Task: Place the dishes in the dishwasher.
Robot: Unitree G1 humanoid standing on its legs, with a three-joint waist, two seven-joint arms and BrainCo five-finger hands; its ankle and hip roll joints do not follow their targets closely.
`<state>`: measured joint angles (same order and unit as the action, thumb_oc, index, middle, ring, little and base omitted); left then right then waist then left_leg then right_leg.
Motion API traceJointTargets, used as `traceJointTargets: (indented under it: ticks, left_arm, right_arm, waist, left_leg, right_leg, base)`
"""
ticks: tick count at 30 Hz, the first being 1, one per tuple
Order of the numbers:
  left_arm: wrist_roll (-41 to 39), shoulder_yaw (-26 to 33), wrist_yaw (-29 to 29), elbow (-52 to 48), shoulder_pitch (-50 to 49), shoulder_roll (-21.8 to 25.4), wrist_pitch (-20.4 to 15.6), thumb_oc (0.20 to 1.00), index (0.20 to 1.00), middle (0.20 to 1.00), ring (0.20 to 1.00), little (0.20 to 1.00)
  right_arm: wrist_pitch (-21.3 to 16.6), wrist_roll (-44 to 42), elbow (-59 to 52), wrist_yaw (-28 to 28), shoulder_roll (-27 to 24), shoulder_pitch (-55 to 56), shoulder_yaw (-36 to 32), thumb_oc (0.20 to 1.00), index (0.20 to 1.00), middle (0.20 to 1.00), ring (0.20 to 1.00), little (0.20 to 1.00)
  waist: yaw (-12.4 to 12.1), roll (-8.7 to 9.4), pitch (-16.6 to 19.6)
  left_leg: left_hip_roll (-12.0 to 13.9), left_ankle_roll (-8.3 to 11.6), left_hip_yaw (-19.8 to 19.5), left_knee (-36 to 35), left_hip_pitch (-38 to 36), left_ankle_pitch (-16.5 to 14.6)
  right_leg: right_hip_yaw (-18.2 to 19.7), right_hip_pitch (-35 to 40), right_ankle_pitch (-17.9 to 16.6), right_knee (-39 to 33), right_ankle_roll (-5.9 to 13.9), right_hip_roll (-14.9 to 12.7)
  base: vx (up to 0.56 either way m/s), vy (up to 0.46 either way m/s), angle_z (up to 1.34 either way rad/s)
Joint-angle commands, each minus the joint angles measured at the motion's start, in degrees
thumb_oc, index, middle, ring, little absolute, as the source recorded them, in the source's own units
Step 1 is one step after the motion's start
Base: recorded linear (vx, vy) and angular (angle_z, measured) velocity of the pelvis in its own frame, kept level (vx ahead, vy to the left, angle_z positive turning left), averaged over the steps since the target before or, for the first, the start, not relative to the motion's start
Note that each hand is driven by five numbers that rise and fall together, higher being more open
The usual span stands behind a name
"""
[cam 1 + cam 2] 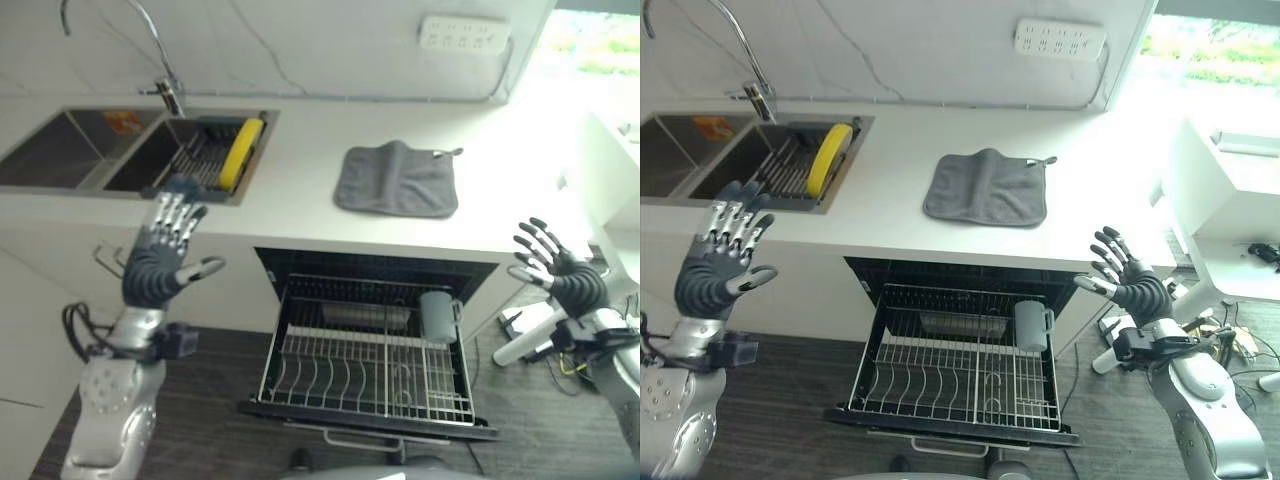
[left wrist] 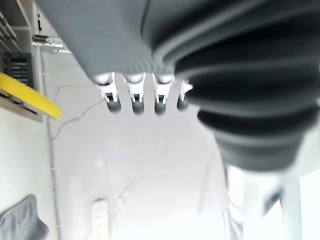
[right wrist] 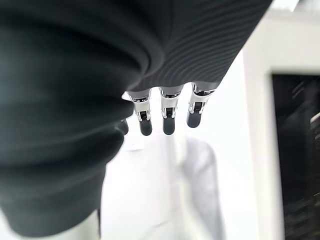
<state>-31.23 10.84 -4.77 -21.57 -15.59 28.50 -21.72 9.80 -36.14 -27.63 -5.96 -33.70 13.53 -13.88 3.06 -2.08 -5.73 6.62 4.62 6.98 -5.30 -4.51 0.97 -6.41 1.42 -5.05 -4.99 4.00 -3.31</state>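
Barely started: grey mug (image 1: 437, 316) sits in pulled-out dishwasher rack (image 1: 366, 365), yellow plate (image 1: 241, 152) waits in sink rack, left hand (image 1: 165, 245) and right hand (image 1: 556, 265) spread, empty.

We look down from high up with our two eye views, side by side. Both face the white counter (image 1: 300, 170) and see the same things: the sink (image 1: 130, 150) at its left end, the grey cloth (image 1: 987, 188) near the middle, and the open dishwasher (image 1: 370, 350) below its front edge. Both are far enough back to take it all in.

Our left wrist view looks along the left hand (image 2: 145, 95) from very close, toward the wall, the yellow plate (image 2: 27, 95) and the cloth. Our right wrist view looks along the right hand (image 3: 167, 112), also very close, toward the counter and the cloth.
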Motion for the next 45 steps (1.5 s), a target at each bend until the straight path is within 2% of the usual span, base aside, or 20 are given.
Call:
traceJointTargets:
  ticks: [1,5,6,7,8,10,12,17,18,20,21,22,26,30,33,35,36,40,43,45]
  left_arm:
    - [-3.1,-1.5,-1.0,-0.6,5.7,2.0,-3.6,1.0,1.0,1.0,1.0,1.0]
    - [-3.5,-2.3,-3.1,-1.0,6.5,0.3,-4.4,1.0,1.0,1.0,1.0,1.0]
    - [-2.6,-2.4,-3.2,-1.0,6.2,-0.3,-4.4,1.0,1.0,1.0,1.0,1.0]
    - [-1.3,-2.7,-2.6,-1.1,6.9,-0.6,-3.5,1.0,1.0,1.0,1.0,1.0]
    - [-0.8,-2.9,-1.8,-0.6,8.3,0.3,-2.3,1.0,1.0,1.0,1.0,1.0]
    - [-0.7,-3.6,-3.2,0.3,9.8,2.7,-0.5,1.0,1.0,1.0,1.0,1.0]
    - [-0.8,-2.4,-3.0,1.4,9.6,4.9,-1.6,1.0,1.0,1.0,1.0,1.0]
    - [-2.8,-1.4,-4.5,2.2,8.9,3.6,-2.7,1.0,1.0,1.0,1.0,1.0]
    - [-0.6,-2.9,-1.9,3.3,10.3,2.3,-1.8,1.0,1.0,1.0,1.0,1.0]
    - [-0.7,-3.1,-0.9,3.6,10.7,2.4,-1.2,1.0,1.0,1.0,1.0,1.0]
    - [-2.0,-2.3,-1.0,3.6,10.7,2.8,-0.1,1.0,1.0,1.0,1.0,1.0]
    - [-2.4,-2.0,-1.3,3.4,10.6,2.8,0.2,1.0,1.0,1.0,1.0,1.0]
    - [-3.5,-1.7,-3.3,3.2,9.9,2.2,1.1,1.0,1.0,1.0,1.0,1.0]
    - [-4.6,-4.5,-3.3,1.6,10.5,1.2,1.5,1.0,1.0,1.0,1.0,1.0]
    - [-4.8,-3.3,-1.8,1.4,9.6,0.0,0.6,1.0,1.0,1.0,1.0,1.0]
    - [-5.4,-4.0,-4.4,2.3,8.4,-0.9,-0.3,1.0,1.0,1.0,1.0,1.0]
    - [-5.4,-4.4,-5.0,3.0,8.4,-0.9,-1.3,1.0,1.0,1.0,1.0,1.0]
    - [-6.8,-3.6,-6.0,2.8,7.8,-0.5,-0.9,1.0,1.0,1.0,1.0,1.0]
    - [-7.5,-3.3,-5.9,3.4,10.2,0.2,1.2,1.0,1.0,1.0,1.0,1.0]
    - [-4.6,-4.6,-6.8,2.8,13.6,0.2,4.7,1.0,1.0,1.0,1.0,1.0]
  right_arm:
    - [-3.5,0.6,-0.1,3.4,-1.7,-6.5,0.0,1.0,1.0,1.0,1.0,1.0]
    - [-5.7,0.5,0.5,2.8,-2.0,-8.1,-1.6,1.0,1.0,1.0,1.0,1.0]
    - [-5.2,-0.1,0.6,2.3,-2.7,-9.2,-1.8,1.0,1.0,1.0,1.0,1.0]
    - [-4.8,0.0,0.5,2.9,-3.4,-10.6,-1.3,1.0,1.0,1.0,1.0,1.0]
    - [-5.3,-0.9,1.6,1.7,-4.7,-12.0,-0.4,1.0,1.0,1.0,1.0,1.0]
    - [-6.1,-3.6,0.5,3.0,-3.9,-9.7,-1.1,1.0,1.0,1.0,1.0,1.0]
    - [-9.2,-3.1,-0.6,-1.1,-1.0,-6.6,-1.2,1.0,1.0,1.0,1.0,1.0]
    - [-13.6,-3.2,0.1,3.4,1.8,-9.8,0.7,1.0,1.0,1.0,1.0,1.0]
    - [-13.0,-0.9,-0.1,3.8,3.2,-11.6,2.5,1.0,1.0,1.0,1.0,1.0]
    - [-13.0,0.9,0.0,3.9,4.0,-12.1,3.5,1.0,1.0,1.0,1.0,1.0]
    - [-13.7,1.8,0.6,3.8,3.9,-11.5,4.2,1.0,1.0,1.0,1.0,1.0]
    - [-13.8,2.0,0.6,4.1,3.7,-11.2,4.1,1.0,1.0,1.0,1.0,1.0]
    - [-14.0,4.0,0.6,4.7,3.6,-10.5,3.9,1.0,1.0,1.0,1.0,1.0]
    - [-12.1,6.1,0.8,6.7,2.1,-10.5,2.9,1.0,1.0,1.0,1.0,1.0]
    - [-12.4,4.7,0.9,3.7,0.2,-10.1,2.1,1.0,1.0,1.0,1.0,1.0]
    - [-11.5,5.7,0.4,4.1,0.5,-9.6,1.7,1.0,1.0,1.0,1.0,1.0]
    - [-11.6,6.6,0.8,4.6,0.5,-9.9,1.9,1.0,1.0,1.0,1.0,1.0]
    - [-11.5,8.5,0.8,5.5,-1.6,-10.8,1.3,1.0,1.0,1.0,1.0,1.0]
    - [-12.8,5.5,0.5,5.6,-0.5,-9.9,0.3,1.0,1.0,1.0,1.0,1.0]
    - [-13.7,8.8,0.4,7.5,2.1,-9.2,0.7,1.0,1.0,1.0,1.0,1.0]
  waist:
    - [1.3,2.26,-1.4]
    - [1.6,3.28,-2.2]
    - [0.9,4.14,-2.6]
    - [0.2,4.65,-3.0]
    - [-0.1,5.15,-3.5]
    - [0.8,5.34,-3.7]
    - [0.8,6.15,-4.3]
    - [-1.1,4.38,-2.7]
    - [-1.5,5.9,-1.0]
    - [-2.3,6.58,-0.3]
    - [-3.8,7.11,1.1]
    - [-3.8,6.87,1.2]
    - [-3.6,5.26,0.4]
    - [-0.7,4.4,-0.2]
    - [-0.4,3.45,0.6]
    - [0.0,2.25,1.3]
    - [0.2,1.82,1.2]
    - [-0.2,1.35,1.4]
    - [-0.9,2.54,1.9]
    - [-1.3,2.83,1.1]
  left_leg:
    - [-1.9,-0.6,10.1,0.8,-1.9,2.0]
    - [-1.6,-1.01,8.8,6.8,-1.8,-1.3]
    - [1.6,0.43,3.6,9.0,-1.0,0.1]
    - [1.6,0.54,0.1,9.8,-0.4,1.0]
    - [0.2,-0.72,-2.9,8.5,-1.0,-2.0]
    - [-0.2,-1.73,-0.3,5.6,-2.7,-2.1]
    - [-2.1,-2.68,0.5,4.7,-2.8,-2.3]
    - [-4.6,-5.46,2.1,0.5,-1.3,0.0]
    - [-7.9,-6.26,3.1,0.3,0.6,0.2]
    - [-8.8,-6.29,4.7,0.3,1.6,0.5]
    - [-9.7,-5.6,6.2,0.5,4.3,2.0]
    - [-9.8,-5.1,6.2,0.8,5.2,2.7]
    - [-9.2,-4.52,8.2,5.1,8.2,2.7]
    - [-2.1,-1.24,16.0,7.5,8.0,3.6]
    - [1.3,0.76,7.6,3.1,5.5,5.4]
    - [8.0,4.43,8.8,0.3,6.7,11.5]
    - [8.9,4.99,9.8,0.3,7.4,12.7]
    - [7.3,4.31,11.0,0.3,7.5,10.3]
    - [1.4,1.2,8.0,0.3,5.1,6.6]
    - [-3.2,-2.71,4.8,0.3,2.9,4.3]
  right_leg:
    - [-3.8,4.3,2.3,0.0,0.94,-1.6]
    - [-1.1,4.7,1.0,0.0,1.16,-2.9]
    - [2.3,5.3,0.7,0.0,0.41,-2.5]
    - [4.0,5.2,0.1,0.0,0.47,-2.5]
    - [6.1,4.8,0.2,1.4,1.45,-3.5]
    - [5.8,2.2,-1.4,3.9,4.66,-6.3]
    - [3.3,-1.5,-6.9,5.7,6.28,-7.3]
    - [0.1,-2.4,0.1,22.1,3.27,3.0]
    - [2.1,-0.5,-0.9,21.4,3.3,7.8]
    - [0.9,1.5,-0.9,17.9,3.31,7.8]
    - [-0.5,7.6,2.5,7.7,1.88,6.5]
    - [1.1,8.8,3.2,4.8,0.94,7.0]
    - [0.9,9.8,5.4,0.5,-1.43,6.9]
    - [-5.0,8.4,5.5,0.0,-1.89,3.5]
    - [-2.3,5.3,4.3,0.0,-1.98,2.7]
    - [-4.2,5.6,4.9,0.0,-1.94,2.1]
    - [-5.4,5.9,5.0,0.0,-1.86,1.7]
    - [-7.3,7.7,4.7,0.0,0.08,-1.3]
    - [-6.7,8.3,1.9,3.2,3.96,-5.5]
    - [-6.6,2.9,-2.3,16.3,4.08,-9.5]
  base:
    - [-0.12,0.424,0.37]
    - [-0.07,0.469,0.35]
    - [-0.02,0.507,-0.19]
    - [-0.03,0.618,-0.41]
    - [-0.09,0.526,-0.99]
    - [-0.22,0.437,-1.53]
    - [-0.35,0.217,-0.78]
    - [-0.31,0.26,-0.79]
    - [-0.21,0.127,0.03]
    - [-0.11,-0.009,0.12]
    - [-0.06,-0.115,-0.05]
    - [-0.08,-0.162,-0.21]
    - [-0.1,-0.095,0.38]
    - [-0.13,0.08,0.5]
    - [-0.01,0.287,0.06]
    - [0.17,0.512,-0.24]
    - [0.16,0.495,0.49]
    - [0.21,0.604,0.41]
    - [0.25,0.708,0.19]
    - [0.26,0.738,0.48]
